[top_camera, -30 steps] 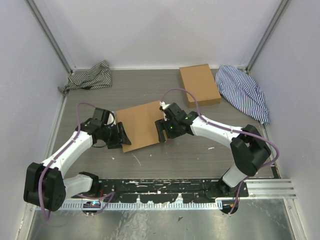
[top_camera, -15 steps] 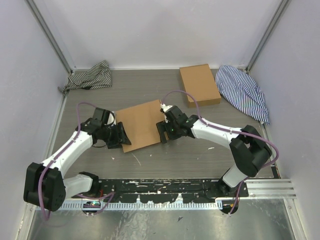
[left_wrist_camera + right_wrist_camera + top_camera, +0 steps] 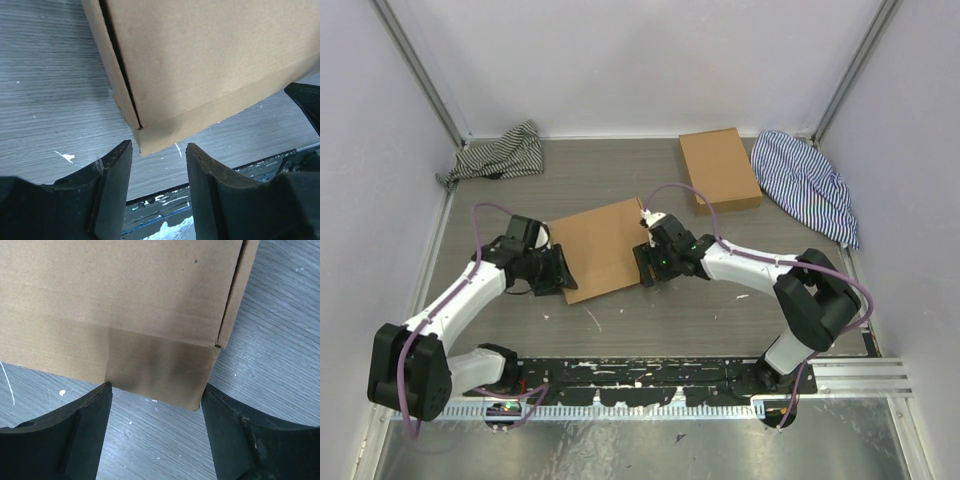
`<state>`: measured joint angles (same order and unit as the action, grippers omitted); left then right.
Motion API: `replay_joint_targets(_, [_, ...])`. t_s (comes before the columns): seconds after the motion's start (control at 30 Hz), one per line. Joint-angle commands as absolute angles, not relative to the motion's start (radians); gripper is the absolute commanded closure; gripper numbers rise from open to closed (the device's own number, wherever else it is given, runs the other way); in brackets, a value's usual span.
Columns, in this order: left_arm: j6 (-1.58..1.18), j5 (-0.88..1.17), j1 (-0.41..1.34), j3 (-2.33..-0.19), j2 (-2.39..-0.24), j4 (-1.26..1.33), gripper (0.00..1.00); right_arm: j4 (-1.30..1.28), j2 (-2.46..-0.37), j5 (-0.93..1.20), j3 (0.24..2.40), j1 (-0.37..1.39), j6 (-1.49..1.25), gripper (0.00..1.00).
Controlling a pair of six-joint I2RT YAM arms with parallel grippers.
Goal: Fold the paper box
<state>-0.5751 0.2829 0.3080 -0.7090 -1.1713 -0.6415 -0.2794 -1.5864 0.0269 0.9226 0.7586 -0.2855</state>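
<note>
Grey table (image 3: 610,172): left gripper (image 3: 563,272), right gripper (image 3: 643,266) gape empty beside paper box (image 3: 605,245); smaller box (image 3: 720,170) behind

You have a grey wood-grain table (image 3: 620,175) filling the middle of the top view. The paper box (image 3: 603,250), closed and brown, lies flat on it at the centre of the frame, turned slightly askew to the table's edges. A small box (image 3: 719,169) lies at upper right, well apart from it. Just right of that, a blue-striped cloth (image 3: 808,183) is heaped against the right edge. A dark-striped cloth (image 3: 501,153) is bunched in the upper left corner. White flecks (image 3: 591,318) mark the bare surface below the paper box.
</note>
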Motion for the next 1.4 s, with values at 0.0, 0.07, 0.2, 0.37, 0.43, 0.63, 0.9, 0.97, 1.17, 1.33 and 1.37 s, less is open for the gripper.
replay_joint_targets(0.0, [-0.556, 0.213, 0.315, -0.727, -1.189, -0.635, 0.47, -0.215, -1.616, 0.011, 0.919, 0.765, -0.289, 0.25])
replay_joint_targets(0.07, [-0.555, 0.171, 0.321, -0.727, -1.189, -0.642, 0.47, -0.222, -1.621, 0.009, 0.921, 0.764, -0.292, 0.25])
replay_joint_targets(0.2, [-0.561, 0.086, 0.336, -0.738, -1.161, -0.674, 0.48, -0.262, -1.588, 0.015, 0.935, 0.765, -0.299, 0.22])
replay_joint_targets(0.37, [-0.578, 0.012, 0.347, -0.756, -1.085, -0.72, 0.51, -0.367, -1.495, -0.015, 1.001, 0.765, -0.29, 0.21])
replay_joint_targets(0.43, [-0.585, -0.004, 0.351, -0.77, -1.059, -0.739, 0.56, -0.417, -1.478, -0.049, 1.052, 0.764, -0.281, 0.21])
replay_joint_targets(0.63, [-0.57, 0.056, 0.366, -0.787, -0.983, -0.72, 1.0, -0.433, -1.566, -0.081, 1.258, 0.74, -0.245, 0.88])
replay_joint_targets(0.9, [-0.532, 0.072, 0.543, -0.783, -1.055, -0.624, 1.0, -0.301, -1.963, 0.051, 1.702, 0.626, -0.225, 0.99])
replay_joint_targets(0.97, [-0.528, 0.058, 0.591, -0.781, -1.096, -0.594, 1.0, -0.297, -2.093, 0.046, 1.844, 0.619, -0.203, 0.99])
replay_joint_targets(1.17, [-0.516, 0.015, 0.636, -0.77, -1.201, -0.525, 1.0, -0.269, -2.332, 0.102, 2.093, 0.592, -0.161, 0.96])
replay_joint_targets(1.33, [-0.519, 0.017, 0.647, -0.755, -1.254, -0.484, 1.0, -0.281, -2.465, 0.258, 2.226, 0.566, -0.175, 0.9])
replay_joint_targets(1.37, [-0.518, 0.016, 0.651, -0.755, -1.261, -0.482, 1.0, -0.292, -2.482, 0.281, 2.237, 0.563, -0.175, 0.9])
